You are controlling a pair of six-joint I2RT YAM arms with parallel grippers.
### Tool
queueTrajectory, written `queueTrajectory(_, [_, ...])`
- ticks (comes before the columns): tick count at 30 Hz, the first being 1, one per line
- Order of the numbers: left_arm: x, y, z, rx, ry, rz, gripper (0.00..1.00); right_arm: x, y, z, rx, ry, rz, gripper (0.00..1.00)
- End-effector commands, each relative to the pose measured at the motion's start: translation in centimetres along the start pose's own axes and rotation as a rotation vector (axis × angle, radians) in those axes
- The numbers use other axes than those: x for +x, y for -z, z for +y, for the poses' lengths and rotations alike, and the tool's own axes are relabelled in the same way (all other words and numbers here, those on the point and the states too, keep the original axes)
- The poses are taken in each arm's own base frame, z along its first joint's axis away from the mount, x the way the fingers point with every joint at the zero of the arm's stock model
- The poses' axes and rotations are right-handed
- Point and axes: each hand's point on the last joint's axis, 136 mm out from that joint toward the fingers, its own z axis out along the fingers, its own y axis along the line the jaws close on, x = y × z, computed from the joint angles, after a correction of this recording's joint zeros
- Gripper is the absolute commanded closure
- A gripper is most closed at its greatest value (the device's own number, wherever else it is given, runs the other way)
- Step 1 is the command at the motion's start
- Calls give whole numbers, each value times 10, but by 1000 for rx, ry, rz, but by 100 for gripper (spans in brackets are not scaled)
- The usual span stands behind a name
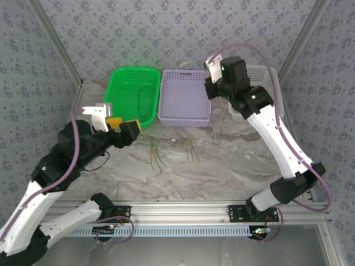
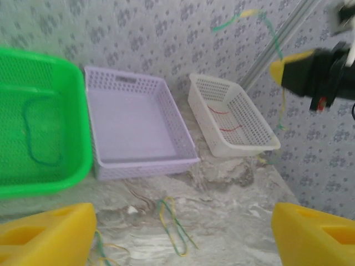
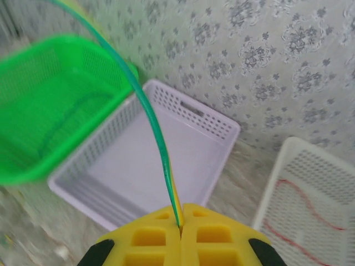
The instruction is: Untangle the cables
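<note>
One green-yellow wire sits pinched in the right gripper near the lilac basket — lowering and release likely follow; the left gripper gapes empty.

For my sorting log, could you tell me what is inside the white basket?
Inside, red wires lie on the floor of the white basket; its near wall hides a strip of that floor.

White arms with black joints, purplish cabling, yellow fingers.
</note>
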Motion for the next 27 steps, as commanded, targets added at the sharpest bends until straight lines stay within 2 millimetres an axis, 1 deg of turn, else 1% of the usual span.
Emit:
queueTrajectory(1, [23, -23, -2, 62, 126, 25, 19, -37, -14, 10, -190, -296, -108, 100])
queueTrajectory(2, [30, -27, -1, 66, 138, 36, 19, -45, -19, 7, -214, -324, -132, 100])
queueTrajectory(5, [42, -33, 5, 52, 149, 61, 20, -70, -31, -1, -263, -411, -177, 100])
queueTrajectory(8, [46, -34, 10, 33, 137, 66, 20, -88, -46, -2, -302, -465, -194, 100])
queueTrajectory(11, [47, -35, 12, 21, 117, 69, 20, -92, -74, -2, -314, -507, -179, 100])
queueTrajectory(12, [48, -36, 13, 14, 109, 76, 20, -89, -87, -1, -322, -519, -165, 100])
queueTrajectory(15, [53, -41, 15, 4, 96, 98, 21, -84, -117, 3, -344, -542, -144, 100])
queueTrajectory(19, [64, -49, 19, -5, 87, 122, 21, -61, -161, 5, -355, -567, -94, 100])
queueTrajectory(22, [74, -56, 23, -14, 82, 144, 21, -36, -194, 0, -343, -580, -40, 100])
queueTrajectory(24, [80, -61, 26, -26, 81, 166, 22, -11, -214, -2, -334, -595, 32, 100])
queueTrajectory(27, [88, -67, 30, -44, 71, 193, 22, 27, -237, -2, -300, -589, 136, 100])
